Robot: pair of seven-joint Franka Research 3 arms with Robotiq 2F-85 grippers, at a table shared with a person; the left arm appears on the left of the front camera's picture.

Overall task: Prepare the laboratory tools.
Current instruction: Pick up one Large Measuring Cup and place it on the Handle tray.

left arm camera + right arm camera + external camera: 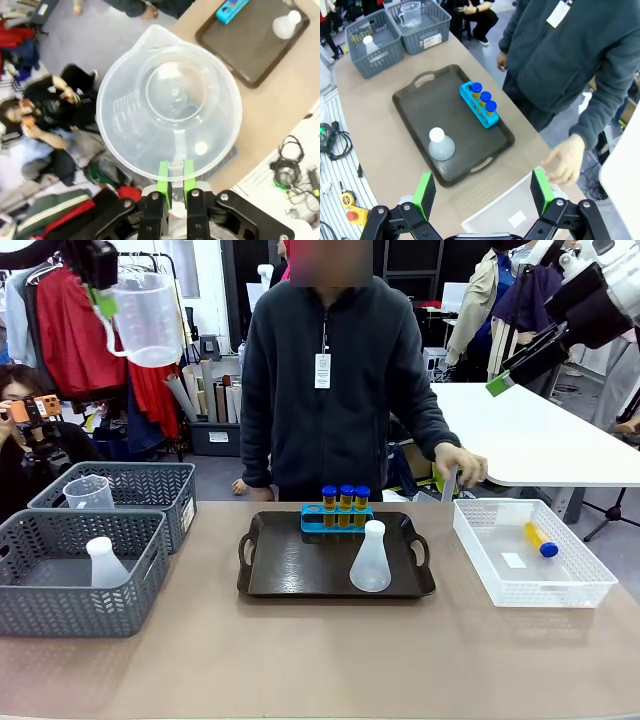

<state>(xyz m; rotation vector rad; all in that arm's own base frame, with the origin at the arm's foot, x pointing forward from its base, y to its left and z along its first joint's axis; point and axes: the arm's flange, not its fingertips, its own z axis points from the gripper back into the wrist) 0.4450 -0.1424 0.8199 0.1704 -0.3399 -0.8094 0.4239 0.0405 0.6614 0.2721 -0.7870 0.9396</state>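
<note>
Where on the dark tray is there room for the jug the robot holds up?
The jug likely fits the bare left half of the tray, between its left handle, the blue rack and the flask. Its right near part is crowded by that flask. The table in front is bare too.

A robot-testing workroom: clothes rack [65, 330] at ten o'clock, white worktable [530, 440] at two o'clock, a person with a camera [30, 440] at nine o'clock, loose cables [337, 142] beside the table [385, 137].

Clothes rack [70, 330] with red garments, white table [540, 440], grey floor [212, 478]
</note>
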